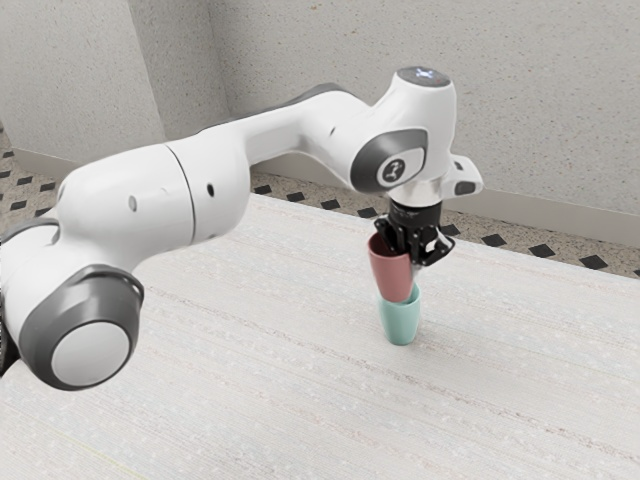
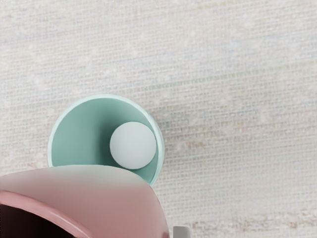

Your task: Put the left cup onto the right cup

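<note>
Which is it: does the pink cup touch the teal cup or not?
Cannot tell. In the exterior view the pink cup overlaps the rim of the teal cup, hiding any contact or gap.

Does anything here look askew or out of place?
Yes: the pink plastic cup, held at its rim by the black gripper, leans, with its base at the mouth of the upright teal cup.

On the tabletop (image 1: pixel 300 380) stands the lower cup (image 1: pixel 402 322). The upper cup (image 1: pixel 390 268) sits base-first in its mouth, leaning toward 11 o'clock, rim clasped by the pincer (image 1: pixel 418 252) at 1 o'clock.
</note>
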